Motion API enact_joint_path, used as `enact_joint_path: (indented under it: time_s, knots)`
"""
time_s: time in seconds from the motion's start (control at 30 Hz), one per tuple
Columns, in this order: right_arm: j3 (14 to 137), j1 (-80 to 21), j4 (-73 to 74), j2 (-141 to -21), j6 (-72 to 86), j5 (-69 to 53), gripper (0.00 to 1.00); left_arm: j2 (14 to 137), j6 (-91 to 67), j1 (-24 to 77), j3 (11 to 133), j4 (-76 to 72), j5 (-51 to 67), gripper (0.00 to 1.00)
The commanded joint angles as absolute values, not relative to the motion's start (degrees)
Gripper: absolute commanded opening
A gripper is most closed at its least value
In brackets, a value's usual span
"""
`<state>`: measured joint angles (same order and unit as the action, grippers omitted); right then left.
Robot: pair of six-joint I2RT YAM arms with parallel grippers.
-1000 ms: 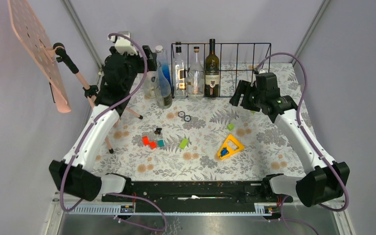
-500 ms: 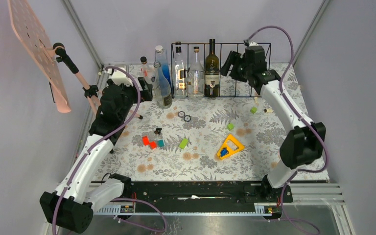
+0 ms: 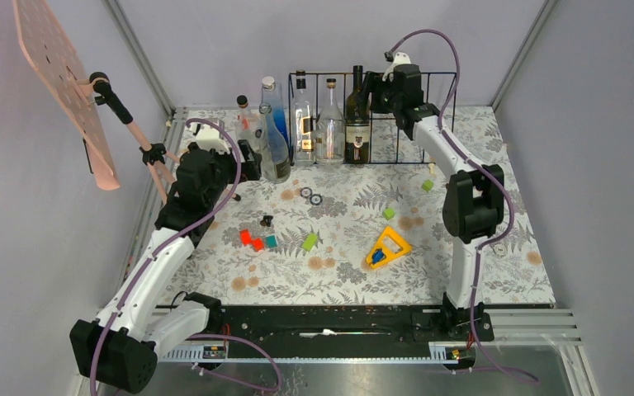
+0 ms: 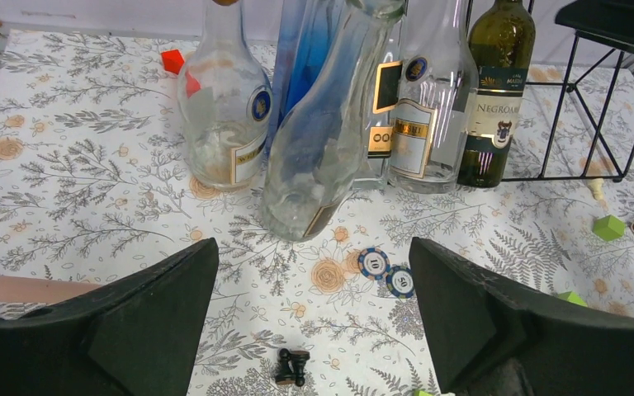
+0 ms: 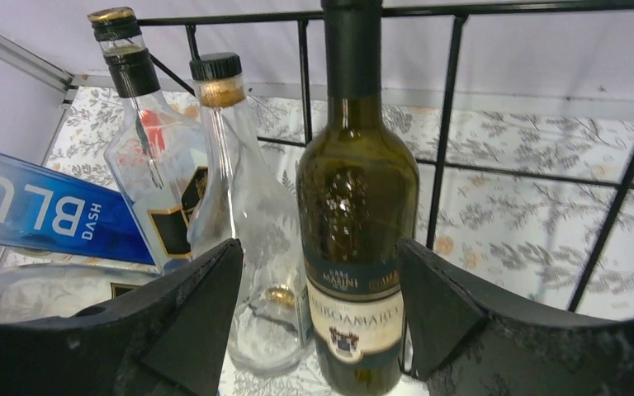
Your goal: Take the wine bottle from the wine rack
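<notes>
The wine rack stands at the far edge of the table, and everything below is placed from it. The wine bottle, dark green, stands upright inside the rack toward its left end. A clear bottle stands just beside it on the left, and empty bays lie to its right.

The right gripper is at the rack's front, level with the bottle's shoulder. Its fingers are apart, one on each side of the glass. A gap shows on the left; whether the right pad already touches is hard to tell from the wrist view.

The left gripper hangs outside the rack's left end with its fingers spread wide, holding nothing, and faces a loose cluster of bottles.

The step in hand looks like closing on the bottle. It would go best centred on the widest part above the label, squeezed evenly, then lifted straight up until the base is above the rack's front rail. After that it can come toward the near side without tilting into the clear neighbour or the upright bars.
</notes>
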<state>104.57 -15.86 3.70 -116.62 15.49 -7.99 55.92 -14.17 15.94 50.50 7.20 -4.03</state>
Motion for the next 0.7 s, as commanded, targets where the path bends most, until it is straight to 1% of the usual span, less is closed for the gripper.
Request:
enact_joint_path:
  time_s: [0.0,0.1,0.2,0.33,0.4,0.47,0.57,0.67]
  knots:
    - [110.5,-16.0,-4.9,-119.4,13.0,-11.9,0.76,55.1,-14.9,15.7,50.8,4.7,-2.0,0.93]
    - [115.1,-16.1,-4.2,-123.4,13.0,-11.8,0.75,54.8,-14.5,15.6,51.0,5.2,-2.3,0.93]
    - [122.2,-16.1,-0.7,-128.3,13.1,-9.3,0.75,54.7,-14.1,15.6,51.4,5.7,-1.6,0.93]
    - [137.0,-16.0,6.9,-136.6,13.1,-7.8,0.72,55.1,-14.1,15.6,51.9,5.9,-0.3,0.93]
    - [142.0,-16.1,9.1,-139.8,13.1,-6.7,0.7,55.3,-14.2,15.5,52.1,6.3,-0.3,0.93]
    - [142.6,-16.1,8.5,-140.7,13.0,-4.9,0.69,55.3,-14.2,15.4,52.3,6.5,-0.3,0.92]
    - [139.8,-16.0,5.6,-140.3,13.4,-2.3,0.67,55.0,-14.4,15.1,52.3,6.4,-0.3,0.92]
    - [139.2,-16.1,4.6,-140.9,13.6,-2.1,0.66,54.9,-14.6,14.8,52.2,6.3,1.2,0.92]
